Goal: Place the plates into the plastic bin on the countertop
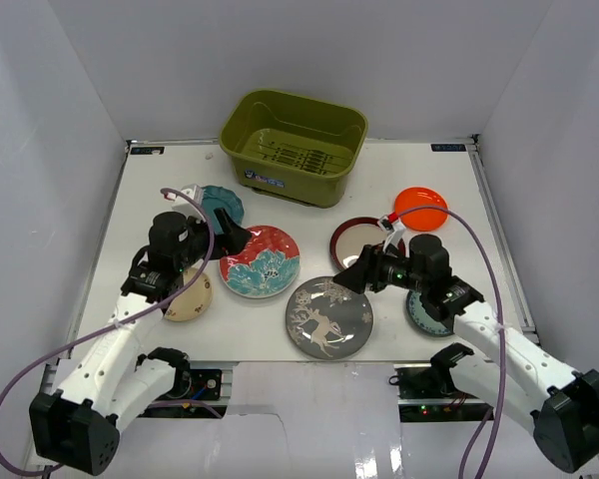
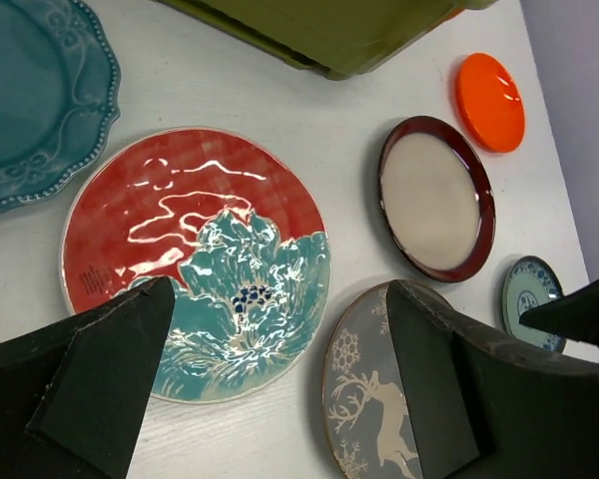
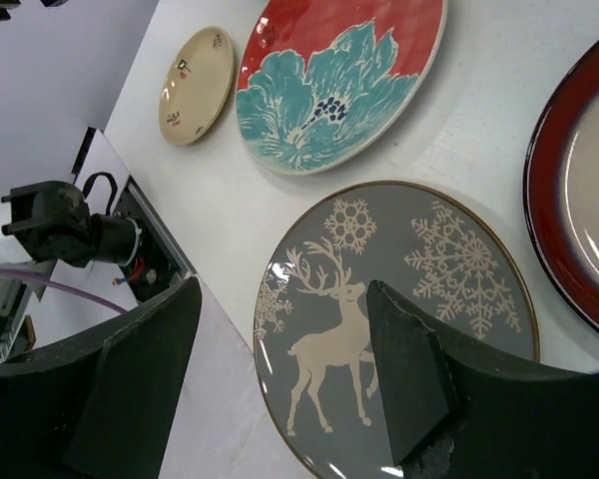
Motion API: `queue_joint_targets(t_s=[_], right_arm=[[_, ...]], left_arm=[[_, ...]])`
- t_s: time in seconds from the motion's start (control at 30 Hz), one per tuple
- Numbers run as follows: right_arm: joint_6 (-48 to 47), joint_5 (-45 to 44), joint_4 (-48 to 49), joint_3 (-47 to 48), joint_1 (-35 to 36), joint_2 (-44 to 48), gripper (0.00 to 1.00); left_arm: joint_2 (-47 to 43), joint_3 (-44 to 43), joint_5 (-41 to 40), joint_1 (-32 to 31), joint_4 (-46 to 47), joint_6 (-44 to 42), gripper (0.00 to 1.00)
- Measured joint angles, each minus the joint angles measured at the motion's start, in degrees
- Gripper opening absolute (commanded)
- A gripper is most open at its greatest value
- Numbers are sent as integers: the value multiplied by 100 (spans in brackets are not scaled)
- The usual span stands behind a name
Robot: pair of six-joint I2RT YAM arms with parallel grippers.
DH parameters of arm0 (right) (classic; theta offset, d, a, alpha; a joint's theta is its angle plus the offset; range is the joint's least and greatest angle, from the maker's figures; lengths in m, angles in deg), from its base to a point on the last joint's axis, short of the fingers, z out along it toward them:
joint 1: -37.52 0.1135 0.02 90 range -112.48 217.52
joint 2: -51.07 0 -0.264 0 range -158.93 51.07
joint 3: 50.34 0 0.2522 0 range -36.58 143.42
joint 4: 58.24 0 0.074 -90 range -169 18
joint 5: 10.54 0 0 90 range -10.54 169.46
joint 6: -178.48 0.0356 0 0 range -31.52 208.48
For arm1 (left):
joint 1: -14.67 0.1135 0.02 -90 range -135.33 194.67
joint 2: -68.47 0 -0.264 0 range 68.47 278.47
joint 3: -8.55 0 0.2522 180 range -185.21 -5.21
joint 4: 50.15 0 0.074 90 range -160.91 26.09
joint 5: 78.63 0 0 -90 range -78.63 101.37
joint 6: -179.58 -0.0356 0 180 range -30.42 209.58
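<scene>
Left gripper (image 1: 235,239) being held between the teal scalloped plate (image 1: 223,205) and the red flower plate (image 1: 262,261), right gripper (image 1: 349,277) being held between the dark-red-rimmed plate (image 1: 354,239) and the grey deer plate (image 1: 328,317), olive-green plastic bin (image 1: 309,188) being shown behind them

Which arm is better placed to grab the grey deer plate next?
Right. The right gripper hangs open over the grey deer plate, which shows between its fingers. The left gripper sits open over the red flower plate instead.

Glossy glazed red plate (image 2: 195,264) catches glare; grey deer plate (image 3: 394,324) shines smoothly; olive bin (image 1: 293,146) of ribbed plastic; white countertop (image 1: 180,180) looks matt.
</scene>
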Motion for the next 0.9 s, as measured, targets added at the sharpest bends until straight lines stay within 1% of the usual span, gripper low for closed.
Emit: queue_joint_targets(t_s=[0.13, 0.2, 0.3, 0.37, 0.4, 0.5, 0.57, 0.6, 0.67, 0.73, 0.9], right_arm=[[107, -166, 439, -98, 391, -466, 73], [127, -232, 730, -94, 560, -800, 73], [125, -352, 997, -42, 754, -1357, 70], [127, -391, 1123, 15, 859, -1683, 69], [131, -404, 1202, 39, 911, -1810, 68], [149, -435, 1416, 70, 1051, -2013, 67], [151, -444, 1545, 85, 1130, -2083, 67], [151, -444, 1602, 98, 1158, -2116, 67], [151, -442, 1707, 120, 1202, -2188, 68], [146, -442, 1799, 136, 1226, -2275, 67], [127, -437, 1882, 142, 1237, -2474, 67]], left_arm=[[479, -223, -223, 0, -63, 105, 97], [684, -313, -446, 0, -44, 179, 92], [1021, -452, -879, 72, -59, 295, 88], [1314, -555, -833, 428, -42, 433, 86], [1462, -584, -787, 719, 7, 516, 86], [1945, -592, -518, 1862, 162, 833, 85], [2258, -590, -415, 2492, 254, 1045, 85], [2387, -590, -376, 2699, 308, 1132, 84], [2660, -590, -227, 2988, 466, 1300, 82], [2931, -588, -52, 3161, 621, 1434, 81], [3746, -461, 503, 3526, 1355, 1604, 79]])
